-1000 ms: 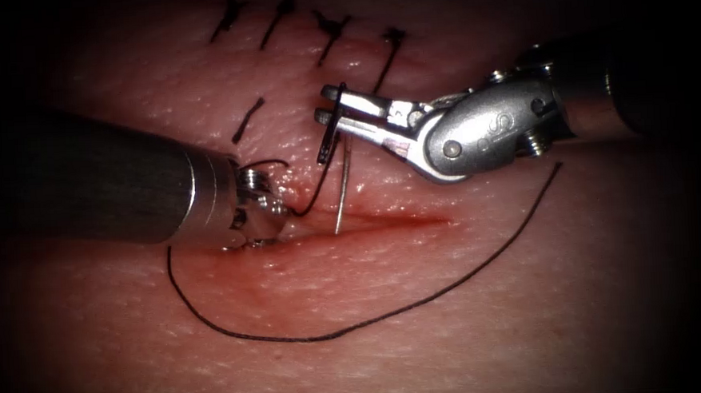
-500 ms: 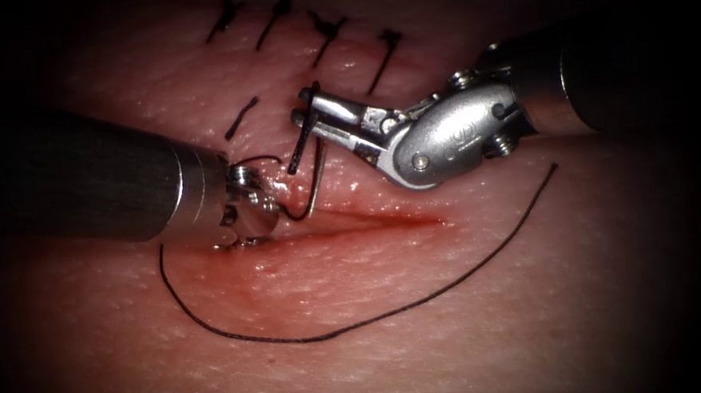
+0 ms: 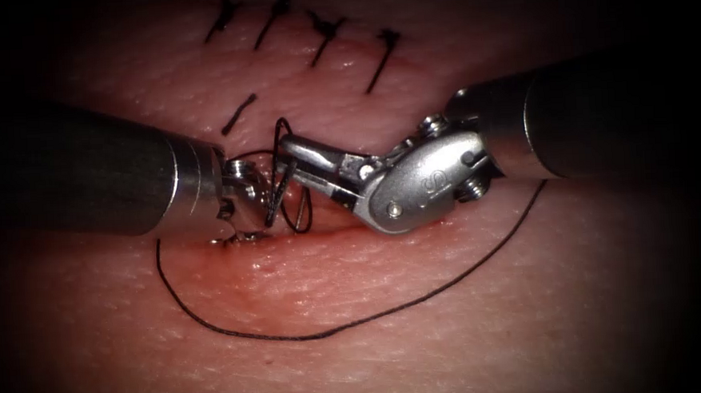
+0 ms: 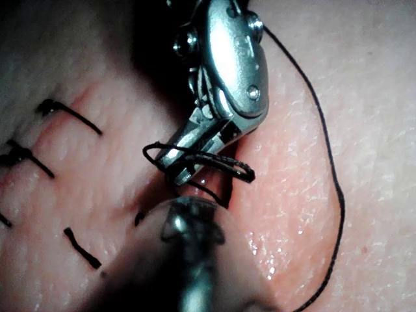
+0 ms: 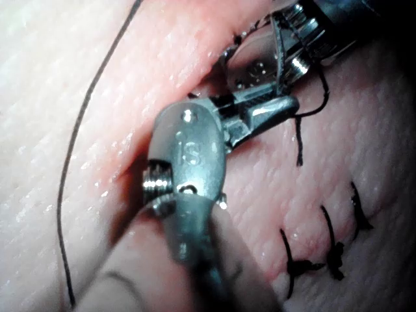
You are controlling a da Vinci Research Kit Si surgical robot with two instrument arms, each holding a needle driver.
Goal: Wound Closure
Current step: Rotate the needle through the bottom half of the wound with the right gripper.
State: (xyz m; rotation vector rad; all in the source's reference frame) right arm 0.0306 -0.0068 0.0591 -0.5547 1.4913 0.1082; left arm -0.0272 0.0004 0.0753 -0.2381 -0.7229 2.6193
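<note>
The right tool [image 3: 286,153] comes in from the right, jaws slightly open inside a loop of thread. A loop of thread hangs down towards the left end of the cut [image 3: 344,229]. The left tool [image 3: 243,214] has its tip at the cut's left end, touching the tissue right beside the looped thread. Black thread [image 3: 310,334] loops around the right jaws and runs in a wide arc over the tissue below the cut. In the left wrist view, thread loops [image 4: 224,168] lie around the right tool's jaws [image 4: 174,168].
Several tied black stitches [image 3: 322,34] cross the closed part of the wound above the tools, with one short stitch [image 3: 238,114] nearer the left tool. Red fluid [image 3: 242,262] wets the tissue around the cut. The two tool tips almost meet over the cut's left end.
The right tool has moved left and down with the looped thread, close against the left tool. The thread has swung from hanging over the cut's middle to its left end. The left tool stayed put.
</note>
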